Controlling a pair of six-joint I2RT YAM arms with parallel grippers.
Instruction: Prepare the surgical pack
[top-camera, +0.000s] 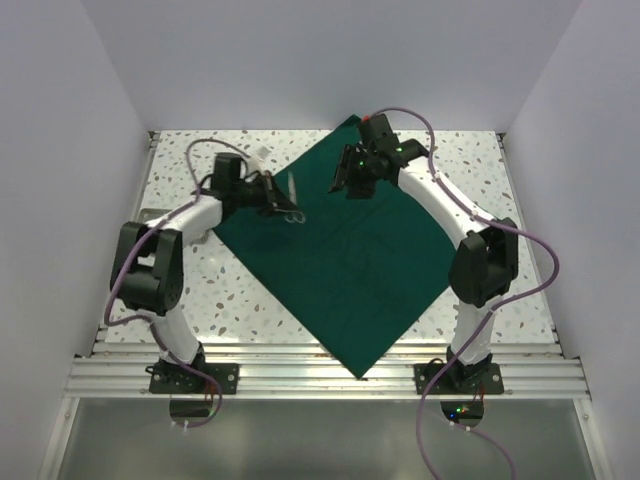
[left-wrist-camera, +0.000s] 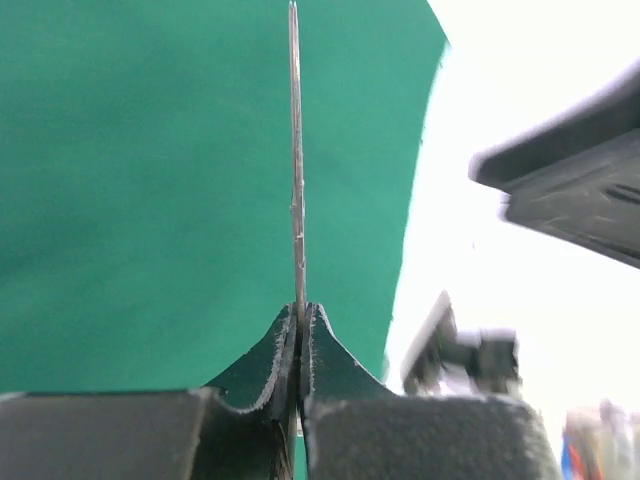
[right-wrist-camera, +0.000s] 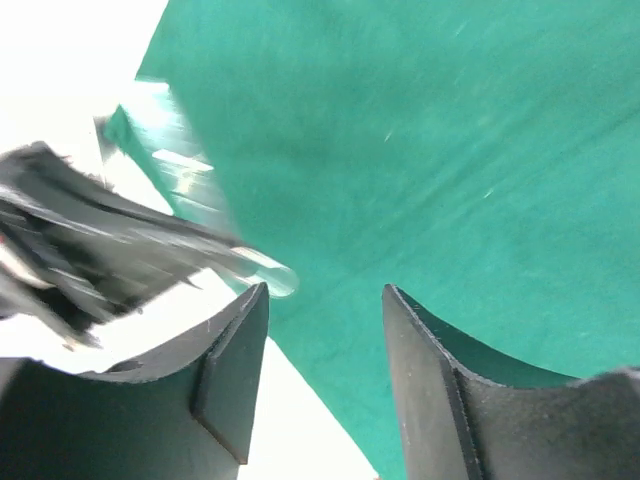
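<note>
The dark green drape (top-camera: 345, 255) lies spread flat as a diamond on the speckled table. My left gripper (top-camera: 277, 197) is shut on a thin silver scissor-like instrument (top-camera: 293, 200) and holds it over the drape's left edge. In the left wrist view the instrument (left-wrist-camera: 297, 180) shows edge-on, pinched between the shut jaws above the drape (left-wrist-camera: 150, 200). My right gripper (top-camera: 345, 185) is open and empty over the drape's far part. In the right wrist view its jaws (right-wrist-camera: 325, 300) stand apart above the drape (right-wrist-camera: 450, 150), with the blurred left gripper (right-wrist-camera: 100, 240) close at the left.
White walls enclose the table on three sides. A metal rail (top-camera: 320, 372) runs along the near edge. The right arm (left-wrist-camera: 570, 190) shows at the right of the left wrist view.
</note>
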